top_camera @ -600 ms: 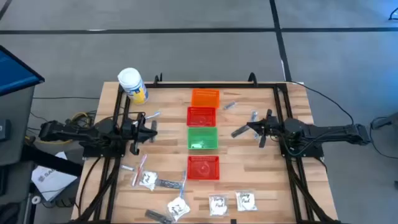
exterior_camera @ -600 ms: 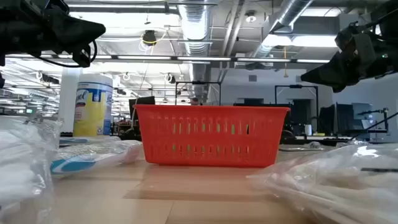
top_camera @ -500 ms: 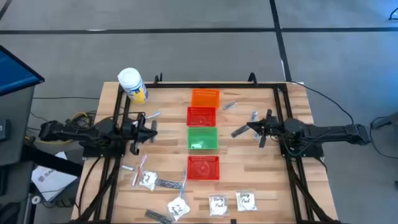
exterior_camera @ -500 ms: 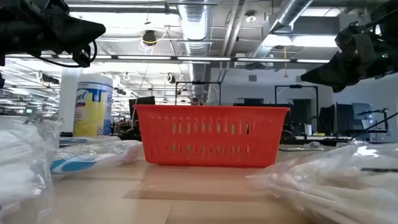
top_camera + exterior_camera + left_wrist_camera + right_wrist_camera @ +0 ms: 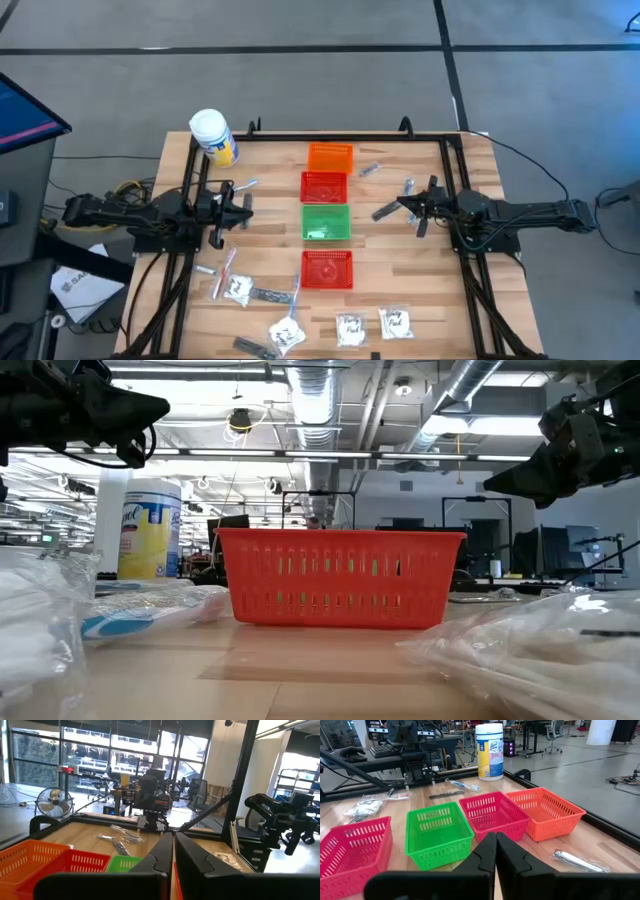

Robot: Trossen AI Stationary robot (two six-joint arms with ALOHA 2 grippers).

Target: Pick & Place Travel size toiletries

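Hovering at nine o'clock of the table (image 5: 400,265), the left gripper (image 5: 245,207) is fully closed and holds nothing. White jar (image 5: 212,134) at eleven o'clock carries a yellow label; its lettering cannot be read. Down the centre run four baskets: orange basket (image 5: 330,157), red basket (image 5: 324,187), green basket (image 5: 326,221), second red basket (image 5: 327,268). Toiletries (image 5: 288,331) lie mostly toward six o'clock; sachet print is illegible. At three o'clock the right gripper (image 5: 402,203) is likewise closed, empty.
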